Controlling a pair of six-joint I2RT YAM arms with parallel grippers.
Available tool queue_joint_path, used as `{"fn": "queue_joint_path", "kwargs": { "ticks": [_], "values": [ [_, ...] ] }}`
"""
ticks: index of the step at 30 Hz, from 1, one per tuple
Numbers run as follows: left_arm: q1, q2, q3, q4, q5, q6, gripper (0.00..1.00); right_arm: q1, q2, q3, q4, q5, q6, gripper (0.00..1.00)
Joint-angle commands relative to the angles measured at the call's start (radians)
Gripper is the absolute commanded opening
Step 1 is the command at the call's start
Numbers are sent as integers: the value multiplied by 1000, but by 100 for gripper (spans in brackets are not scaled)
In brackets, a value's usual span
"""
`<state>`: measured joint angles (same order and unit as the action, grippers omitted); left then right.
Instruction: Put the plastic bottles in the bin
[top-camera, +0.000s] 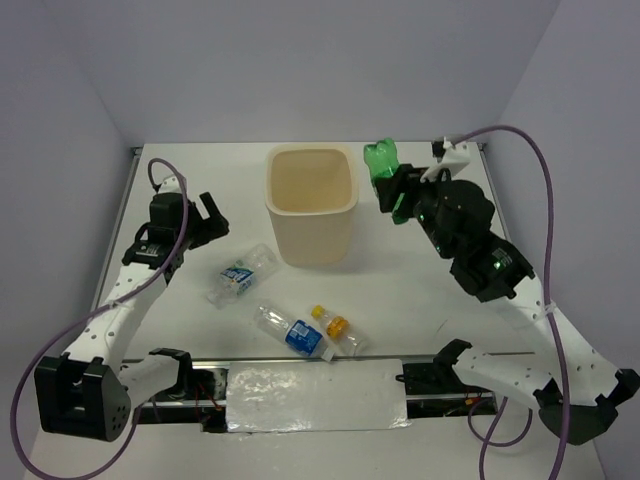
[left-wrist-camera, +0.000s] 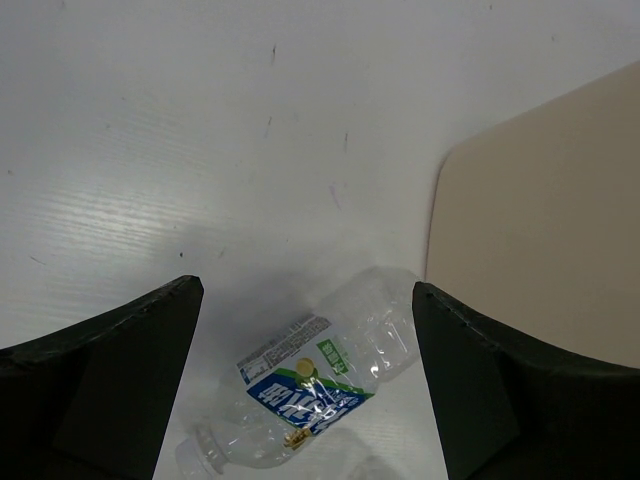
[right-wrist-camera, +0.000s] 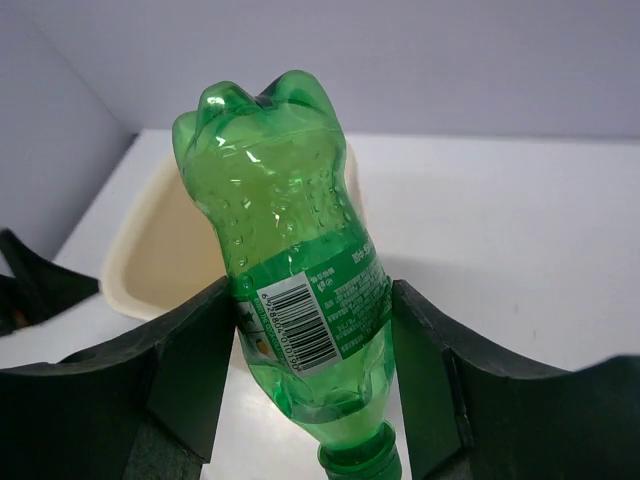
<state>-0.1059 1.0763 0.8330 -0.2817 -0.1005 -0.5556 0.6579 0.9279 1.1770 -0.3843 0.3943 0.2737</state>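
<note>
The right gripper (top-camera: 394, 192) is clamped on the green bottle (top-camera: 381, 165), its two dark fingers (right-wrist-camera: 185, 370) pressing the labelled lower body from either side. The bottle stands base up and neck down, tilted a little, and is held clear of the white bench (top-camera: 420, 300). It sits just to the right of the cream bin (top-camera: 312, 235), near the rim. In the right wrist view the green bottle (right-wrist-camera: 295, 230) fills the middle of the frame, with the bin's rim (right-wrist-camera: 150, 230) behind it on the left. The left gripper (top-camera: 205, 222) is spread wide and holds nothing. It hangs over the left part of the bench, close to the bin's left side. Between its fingers (left-wrist-camera: 110, 370), the left wrist view shows the clear bottle with the green-white label (left-wrist-camera: 310, 385) lying on its side on the bench, beside the bin's wall (left-wrist-camera: 540, 200). From above, that bottle (top-camera: 240, 272) lies left of the bin's base. The clear bottle with the blue label (top-camera: 295, 333) and the yellow-capped bottle (top-camera: 335, 328) lie close together nearer the arms' bases.
</note>
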Motion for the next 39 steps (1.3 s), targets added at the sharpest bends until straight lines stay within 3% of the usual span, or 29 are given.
{"fn": "queue_joint_path", "kwargs": {
  "ticks": [1,5,7,10,13,16,19,33,39],
  "values": [
    [2,-9,-47,30,52,-17,99,-1,145,146,107,-153,-134,28],
    [2,-15,-92,56,70,5,99,-3,345,309,105,-334,-159,33],
    [0,-21,-130,101,88,57,99,-1,412,378,102,-424,-156,40],
    [0,-22,-169,136,125,95,99,-3,526,481,41,-460,-149,48],
    [-2,-9,-205,179,215,126,99,-1,598,547,-8,-488,-166,60],
    [-2,22,-219,191,263,128,99,-3,626,563,-33,-494,-174,80],
    [-8,59,-213,182,286,132,99,-4,612,532,-24,-499,-169,90],
    [-124,86,-270,217,291,111,99,-58,470,372,5,-637,-145,92],
    [-193,117,-268,179,174,85,99,-67,388,279,5,-637,-163,91]
  ]
}}
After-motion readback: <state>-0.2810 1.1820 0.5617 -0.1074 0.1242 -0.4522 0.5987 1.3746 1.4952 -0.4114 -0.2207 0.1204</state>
